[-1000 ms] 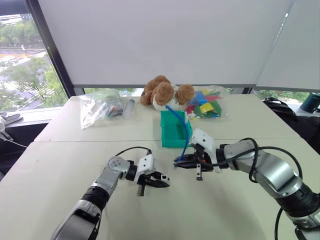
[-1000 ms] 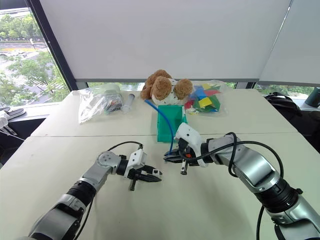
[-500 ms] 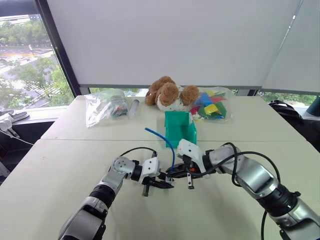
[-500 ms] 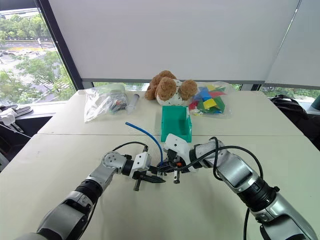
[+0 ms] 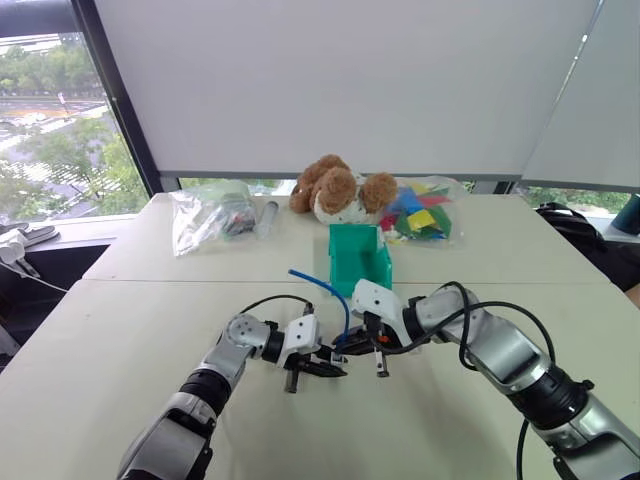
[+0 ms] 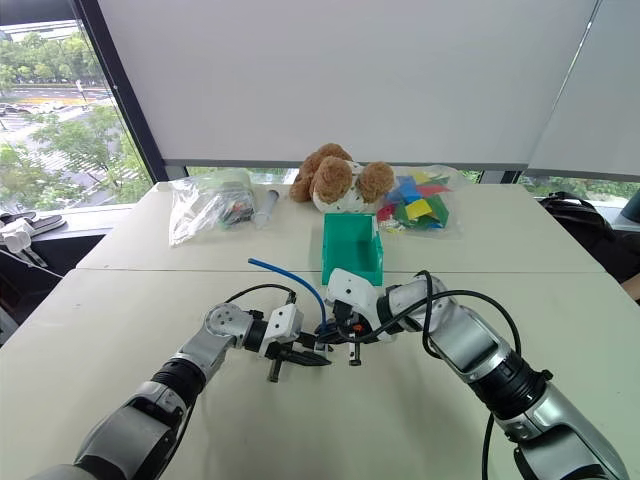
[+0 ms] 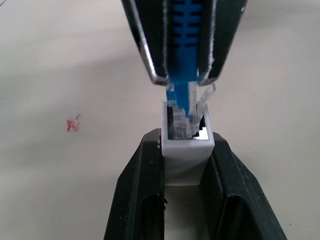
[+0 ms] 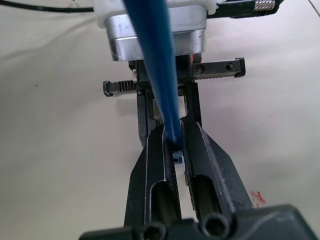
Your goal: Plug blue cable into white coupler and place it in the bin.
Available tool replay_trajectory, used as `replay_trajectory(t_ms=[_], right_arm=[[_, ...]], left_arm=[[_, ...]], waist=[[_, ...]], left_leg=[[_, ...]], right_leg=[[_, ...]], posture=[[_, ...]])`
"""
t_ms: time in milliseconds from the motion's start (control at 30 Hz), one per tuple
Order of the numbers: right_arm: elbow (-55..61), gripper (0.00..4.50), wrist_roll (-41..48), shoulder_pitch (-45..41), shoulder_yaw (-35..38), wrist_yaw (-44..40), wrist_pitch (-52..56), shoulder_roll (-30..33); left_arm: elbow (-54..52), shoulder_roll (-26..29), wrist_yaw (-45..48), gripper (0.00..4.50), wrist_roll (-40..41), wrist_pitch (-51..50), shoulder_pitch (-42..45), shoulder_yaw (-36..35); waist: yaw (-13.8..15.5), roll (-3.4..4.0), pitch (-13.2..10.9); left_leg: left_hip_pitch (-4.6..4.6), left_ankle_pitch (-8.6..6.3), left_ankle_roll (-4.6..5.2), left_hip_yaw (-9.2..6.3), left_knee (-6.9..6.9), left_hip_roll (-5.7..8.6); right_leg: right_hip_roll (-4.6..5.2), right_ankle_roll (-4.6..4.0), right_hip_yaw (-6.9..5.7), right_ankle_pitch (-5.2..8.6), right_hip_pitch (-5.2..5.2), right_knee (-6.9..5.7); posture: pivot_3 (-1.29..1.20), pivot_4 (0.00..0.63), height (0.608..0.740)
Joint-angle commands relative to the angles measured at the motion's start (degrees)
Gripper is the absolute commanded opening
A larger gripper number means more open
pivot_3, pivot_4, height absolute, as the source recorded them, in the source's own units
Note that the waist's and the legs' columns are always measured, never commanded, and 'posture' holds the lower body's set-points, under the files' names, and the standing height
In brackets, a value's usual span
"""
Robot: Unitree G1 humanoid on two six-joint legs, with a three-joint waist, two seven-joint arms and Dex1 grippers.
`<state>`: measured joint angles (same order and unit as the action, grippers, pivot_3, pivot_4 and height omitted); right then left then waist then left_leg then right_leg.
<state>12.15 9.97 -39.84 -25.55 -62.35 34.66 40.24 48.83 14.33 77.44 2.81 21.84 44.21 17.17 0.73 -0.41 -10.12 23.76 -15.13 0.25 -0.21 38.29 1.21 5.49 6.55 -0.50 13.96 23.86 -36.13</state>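
Both grippers meet over the near table. My left gripper (image 5: pixel 333 369) is shut on the white coupler (image 7: pixel 187 150), a small white block with its socket facing the other hand. My right gripper (image 5: pixel 347 352) is shut on the plug end of the blue cable (image 5: pixel 326 288). In the left wrist view the clear plug (image 7: pixel 186 117) sits in the coupler's opening, with the right gripper (image 7: pixel 185 77) just beyond it. The cable arcs up and to the left from the fingers to a free end in the air. The teal bin (image 5: pixel 358 262) stands just behind the hands, and I see nothing in it.
A brown teddy bear (image 5: pixel 335 190) sits behind the bin. A clear bag of coloured blocks (image 5: pixel 420 215) lies to its right. Another clear bag (image 5: pixel 205 215) and a grey tube (image 5: pixel 268 213) lie to the left. A small red mark (image 7: pixel 73 123) is on the tabletop.
The camera has shifted. My right gripper has closed the gap to the left gripper, bringing the plug to the coupler. The cable's free end has swung from over the bin out to the left.
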Motion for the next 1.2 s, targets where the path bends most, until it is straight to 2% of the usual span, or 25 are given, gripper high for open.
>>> replay_trajectory(t_ms=[33, 433, 733, 967, 1133, 1200], right_arm=[[1.36, 0.0, -1.48, -0.15, 0.05, -1.03, -0.32, 1.04], [-5.96, 0.0, -5.7, -1.73, -3.84, -3.91, -4.21, -2.63], [-11.09, 0.0, -9.17, 1.3, -6.68, -5.25, -6.73, -5.59], [-11.25, 0.0, -9.36, 2.56, -4.67, -3.85, -5.69, -7.04], [-6.87, 0.0, -4.92, 1.61, 2.02, -2.22, 0.24, -8.51], [-4.22, 0.0, -2.66, 0.86, 4.99, -1.69, 3.36, -8.34]], left_arm=[[1.12, 0.03, -0.62, 0.34, -1.89, -0.14, 0.32, 0.53], [1.09, -0.19, -0.32, 0.34, -2.14, -0.68, 0.32, 0.23], [-0.12, 0.29, -0.81, 0.34, -2.06, -1.41, -0.53, 0.1], [-1.09, 0.77, -1.19, 0.34, -1.73, -2.2, -1.35, -0.19], [-3.76, 2.27, -1.23, 0.34, -0.52, -4.7, -2.41, -1.29], [-6.4, 3.4, -1.07, 1.41, 0.41, -6.96, -3.32, -2.03]], waist=[[0.02, 0.0, 0.0], [-0.05, -0.01, 0.01], [-0.3, -0.16, 0.5], [-0.49, -0.18, 1.0], [-0.87, -0.18, 1.0], [-1.22, -0.17, 0.98]], left_leg=[[0.0, 0.0, 0.0, 0.0, 0.0, 0.0], [-0.34, -0.01, 0.01, -0.04, -0.02, 0.0], [-0.55, -0.01, 0.0, -0.05, -0.06, -0.05], [-0.69, -0.02, 0.0, -0.06, -0.14, -0.07], [-0.68, -0.02, 0.0, -0.07, -0.15, -0.1], [-0.58, -0.02, 0.0, -0.09, -0.15, -0.1]], right_leg=[[0.0, 0.0, 0.0, 0.0, 0.0, 0.0], [0.0, 0.0, -0.01, 0.01, -0.35, 0.05], [-0.05, -0.01, -0.01, 0.01, -0.51, 0.03], [-0.06, -0.03, 0.0, 0.03, -0.61, 0.04], [-0.05, -0.04, 0.01, 0.03, -0.58, 0.03], [-0.04, -0.04, 0.01, 0.02, -0.49, 0.02]], posture=[[0.0, 0.15, 0.74], [0.0, 0.15, 0.74], [0.0, 0.15, 0.74], [0.0, 0.15, 0.74], [0.0, 0.15, 0.74], [0.0, 0.15, 0.74]])
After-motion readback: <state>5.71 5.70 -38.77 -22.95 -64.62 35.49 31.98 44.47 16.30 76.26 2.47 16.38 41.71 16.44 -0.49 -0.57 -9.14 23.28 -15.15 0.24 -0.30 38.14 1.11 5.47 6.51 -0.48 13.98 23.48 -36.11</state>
